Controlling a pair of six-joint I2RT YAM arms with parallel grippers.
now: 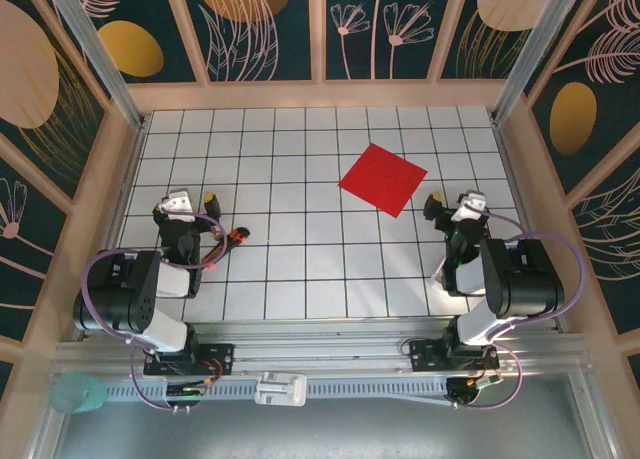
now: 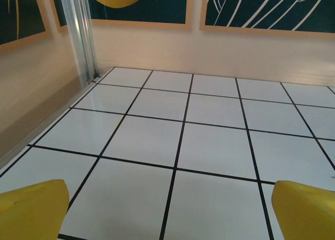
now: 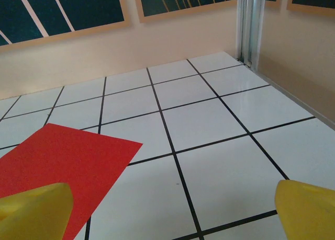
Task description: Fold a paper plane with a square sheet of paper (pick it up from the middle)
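**A:** Where is the square sheet of paper (image 1: 383,178)?

**B:** It lies flat and uncreased on the white gridded table (image 1: 300,269), right of centre and toward the far wall. It is turned cornerwise to the grid lines, like a diamond. Nothing touches it.

**A:** And the right gripper (image 1: 455,199)?

**B:** It is near the table's right edge, beside the sheet's near-right corner but apart from it. Its jaws are spread wide and empty. In its wrist view the yellow fingertips (image 3: 306,211) sit at the two lower corners. The red sheet runs in from the lower left, behind the left-hand tip.

**A:** The left gripper (image 1: 190,201)?

**B:** It is on the left side of the table, well apart from the sheet. Its jaws are likewise spread with nothing between them. In its wrist view the yellow fingertips (image 2: 31,211) frame bare white tiles, and the metal corner post (image 2: 78,36) stands ahead to the left.
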